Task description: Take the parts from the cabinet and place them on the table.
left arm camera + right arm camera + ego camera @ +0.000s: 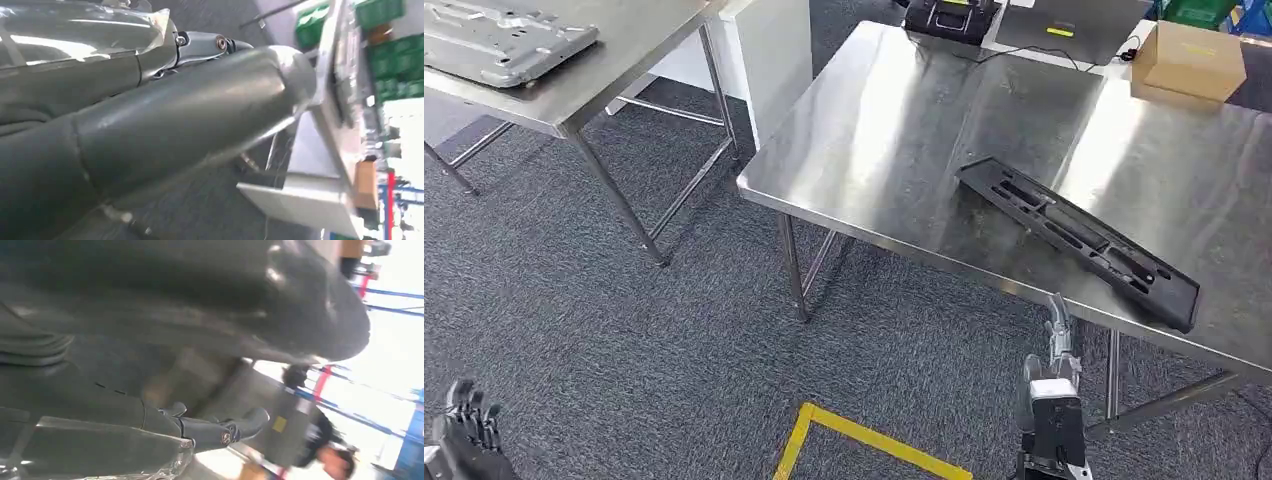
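Note:
A long black slotted part [1079, 240] lies flat on the steel table [894, 130], angled toward its near right edge. My right hand [1052, 385] hangs below the table's front edge, just short of the black part, fingers pointing up and holding nothing. Low on the left, my left hand [464, 425] hangs over the carpet, well away from the table, fingers apart and empty. In the wrist views the thick thumb of the left hand [150, 125] and that of the right hand [175, 315] have nothing against them.
A second steel table [614, 60] at the far left carries a grey metal panel [504, 40]. A cardboard box [1189, 60] and a black device [951, 18] stand at the table's far side. Yellow floor tape [864, 440] marks the carpet. A blurred person [330, 450] stands nearby.

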Robot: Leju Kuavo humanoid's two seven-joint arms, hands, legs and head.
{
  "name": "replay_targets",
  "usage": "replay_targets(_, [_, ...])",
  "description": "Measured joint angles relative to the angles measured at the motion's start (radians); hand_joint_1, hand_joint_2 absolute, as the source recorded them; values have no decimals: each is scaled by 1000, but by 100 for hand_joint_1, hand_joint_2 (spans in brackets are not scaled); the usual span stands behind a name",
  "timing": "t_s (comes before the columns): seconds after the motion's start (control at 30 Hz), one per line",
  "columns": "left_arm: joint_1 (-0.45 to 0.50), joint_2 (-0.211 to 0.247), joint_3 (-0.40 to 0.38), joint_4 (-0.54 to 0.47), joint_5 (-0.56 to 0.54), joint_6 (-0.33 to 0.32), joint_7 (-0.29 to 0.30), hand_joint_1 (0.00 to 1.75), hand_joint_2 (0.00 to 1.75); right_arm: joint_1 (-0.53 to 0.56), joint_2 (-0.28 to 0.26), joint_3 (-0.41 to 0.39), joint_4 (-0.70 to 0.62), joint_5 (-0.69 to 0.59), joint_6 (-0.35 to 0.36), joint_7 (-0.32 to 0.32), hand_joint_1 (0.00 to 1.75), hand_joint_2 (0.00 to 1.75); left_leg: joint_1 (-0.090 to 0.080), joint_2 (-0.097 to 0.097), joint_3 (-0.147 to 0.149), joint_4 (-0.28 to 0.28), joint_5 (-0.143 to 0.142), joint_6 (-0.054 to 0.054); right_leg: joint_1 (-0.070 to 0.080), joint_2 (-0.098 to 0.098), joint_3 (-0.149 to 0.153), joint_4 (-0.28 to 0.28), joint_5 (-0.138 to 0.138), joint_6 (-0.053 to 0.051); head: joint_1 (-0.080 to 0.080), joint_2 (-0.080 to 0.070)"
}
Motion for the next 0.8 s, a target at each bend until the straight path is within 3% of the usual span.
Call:
replay_targets(0.03, [0, -1, -1, 14, 3, -4, -2, 0, 0, -8, 3, 0, 22, -3, 0, 0, 0, 0, -2, 0, -11, 1, 10, -2, 1, -1, 52, -68, 29, 4, -1, 0])
replay_targets(0.07, [-3, -2, -1, 32, 9, -2, -4, 0, 0, -23, 6, -1, 54, 0, -2, 4, 0, 0, -3, 1, -19, 1, 21, -5, 5, -3, 129, -178, 40, -2, 0, 0])
replay_targets(0.1, [-8, -2, -1, 49, 11, 3, -6, 0, 0, -38, 8, -2, 84, 3, -5, 12, 0, 0, -8, 3, -25, 2, 30, -10, 11, -7, 189, -277, 14, -18, -1, 0])
replay_targets(0.13, [-12, -2, 0, 70, 16, 8, -9, 0, 0, -53, 12, -5, 120, 2, -6, 15, 0, 0, -10, 5, -29, 2, 42, -14, 16, -8, 215, -325, 6, -28, -4, 0])
replay_targets(0.17, [-18, -2, 3, 91, 20, 10, -8, 0, 0, -66, 15, -9, 159, 2, -14, 23, 0, 0, -9, 6, -27, -2, 52, -18, 16, -8, 198, -322, 11, -31, -8, 0])
replay_targets(0.37, [-26, -2, 9, 109, 24, 9, -1, 0, 0, -79, 16, -13, 189, 8, -26, 32, 0, 0, -5, 6, -29, -4, 57, -22, 18, -8, 194, -319, 13, -36, -6, 0])
replay_targets(0.4, [-41, -3, 24, 148, 28, 8, 18, 0, 0, -107, 20, -23, 260, 24, -54, 64, 0, 0, -2, 6, -27, -10, 66, -32, 20, -8, 191, -320, 20, -47, -8, 0])
replay_targets(0.43, [-99, -3, 103, 291, -83, 64, -4, 0, 0, -194, 37, -72, 479, -34, -59, 58, 0, 0, 6, -12, -55, 52, -34, -51, 4, -13, 162, -326, 60, -76, -10, 0])
replay_targets(0.47, [-186, 12, 241, 483, -194, 107, -26, 0, 0, -263, 41, -139, 736, -21, -160, 118, 0, 0, 15, -16, -109, 282, -167, -72, 7, -16, 122, -321, 98, -74, -15, 0])
replay_targets(0.5, [-242, 41, 328, 645, -263, 206, -10, 0, 0, -288, 35, -181, 873, -32, -177, 230, 0, 0, 24, -16, -68, 287, -91, -76, 6, -16, 84, -308, 119, -65, -15, 0])
replay_targets(0.53, [-267, 68, 366, 744, -289, 258, 19, 0, 0, -291, 32, -207, 931, -39, -183, 288, 0, 0, 28, -16, -12, 216, -60, -76, 4, -16, 70, -300, 122, -60, -14, 0])
replay_targets(0.57, [-288, 95, 392, 828, -313, 309, 47, 0, 0, -290, 29, -227, 976, -43, -189, 331, 0, 0, 31, -17, 56, 122, -50, -76, 3, -16, 59, -292, 125, -55, -15, 0])
replay_targets(0.6, [-305, 111, 412, 904, -332, 353, 69, 0, 0, -286, 25, -247, 1016, -45, -193, 353, 0, 0, 33, -26, 109, 32, -95, -77, 5, -17, 52, -282, 129, -50, -15, 0])
replay_targets(0.63, [-318, 134, 428, 978, -346, 381, 100, 0, 0, -281, 18, -266, 1052, -42, -200, 374, 0, 0, 26, -36, 129, -1, -102, -69, 7, -17, 43, -277, 133, -43, -13, 0])
replay_targets(0.7, [-340, 157, 453, 1091, -369, 419, 206, 0, 0, -276, 8, -287, 1114, -36, -202, 431, 0, 0, 17, -34, 117, 6, -97, -57, 5, -16, 40, -279, 147, -25, -15, 0])
replay_targets(0.73, [-351, 164, 459, 1140, -386, 454, 278, 0, 0, -266, 3, -295, 1141, -28, -202, 464, 0, 0, 14, -33, 114, 5, -91, -46, 5, -16, 38, -282, 155, -18, -11, 0])
replay_targets(0.77, [-358, 167, 464, 1187, -404, 494, 349, 0, 0, -255, -4, -301, 1165, -22, -202, 496, 0, 0, 20, -26, 97, -7, -74, -26, 9, -14, 31, -275, 154, -9, -11, 0])
replay_targets(0.8, [-367, 168, 465, 1216, -414, 518, 389, 0, 0, -245, -10, -309, 1187, -21, -200, 521, 0, 0, 17, -20, 87, -8, -65, -15, 3, -11, 12, -249, 116, -18, -13, 0])
